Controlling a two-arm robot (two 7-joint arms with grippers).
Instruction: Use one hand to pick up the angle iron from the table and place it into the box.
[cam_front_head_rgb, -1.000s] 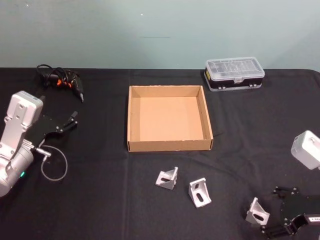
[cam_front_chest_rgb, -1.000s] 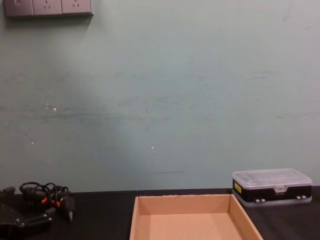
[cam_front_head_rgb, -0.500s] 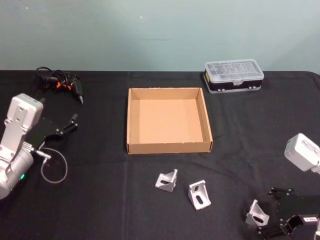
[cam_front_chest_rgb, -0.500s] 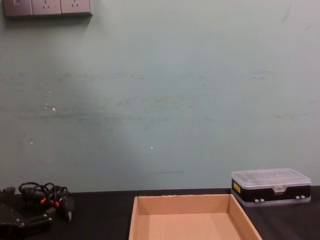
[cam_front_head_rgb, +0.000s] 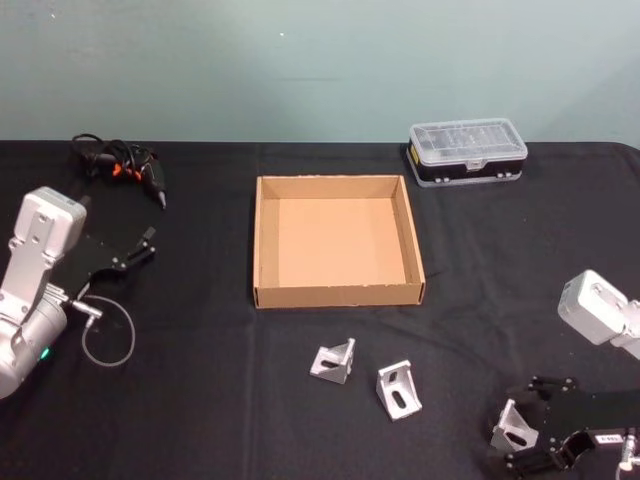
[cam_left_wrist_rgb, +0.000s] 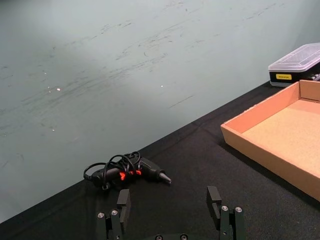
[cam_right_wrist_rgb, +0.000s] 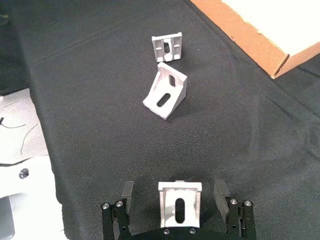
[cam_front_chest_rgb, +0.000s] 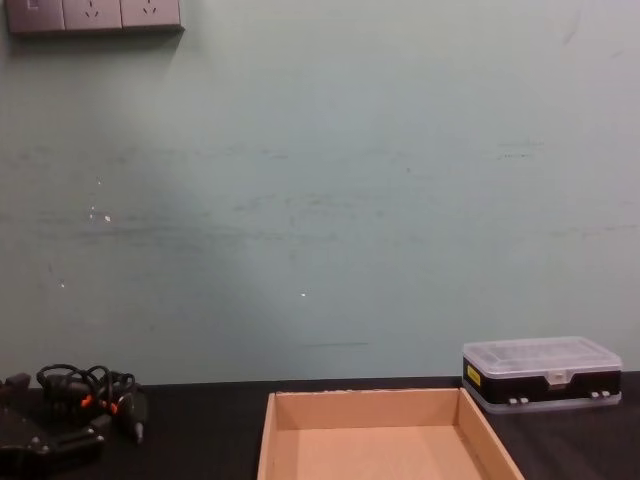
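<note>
Right wrist view: the right end effector (cam_right_wrist_rgb: 174, 192) straddles an angle iron (cam_right_wrist_rgb: 180, 204), fingers spread.

Up close, a strip of black worktop (cam_right_wrist_rgb: 100, 125) shows between each finger and the bracket, so nothing is pinched. A second angle iron (cam_right_wrist_rgb: 167, 92) and a third angle iron (cam_right_wrist_rgb: 167, 46) lie farther on, toward the box (cam_front_head_rgb: 338, 294). The head view places this at the near right corner, well apart from the box. The left wrist view shows the left end effector (cam_left_wrist_rgb: 169, 200) spread too, over the worktop's left side. From the chest view, an organiser case (cam_front_chest_rgb: 542, 372) sits by the box's far right corner.
</note>
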